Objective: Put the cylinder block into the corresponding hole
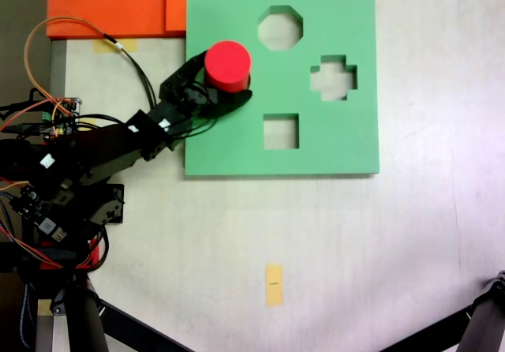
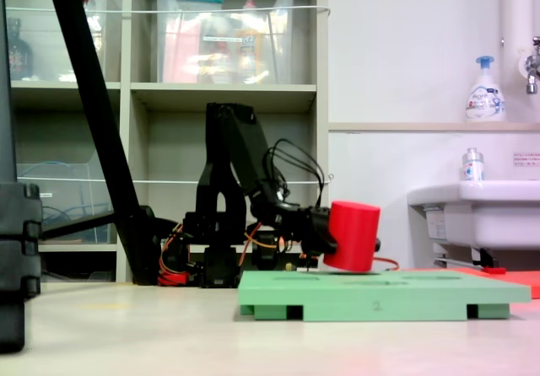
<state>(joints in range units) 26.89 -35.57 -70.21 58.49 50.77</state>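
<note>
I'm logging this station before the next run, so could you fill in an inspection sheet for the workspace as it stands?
Surface: pale table, bare around the board.
Job's things: red cylinder block held tilted just above the green foam board at its left part in a fixed view; its bottom edge looks close to the board top. The round hole cannot be seen under it.
Clutter: orange foam sheets behind the board; yellow tape strip.
Grippers: gripper closed around the cylinder.
Cables: orange and black wires loop at the arm's base.
Surroundings: shelving with clear bins, sink, soap bottle, black tripod legs.
</note>
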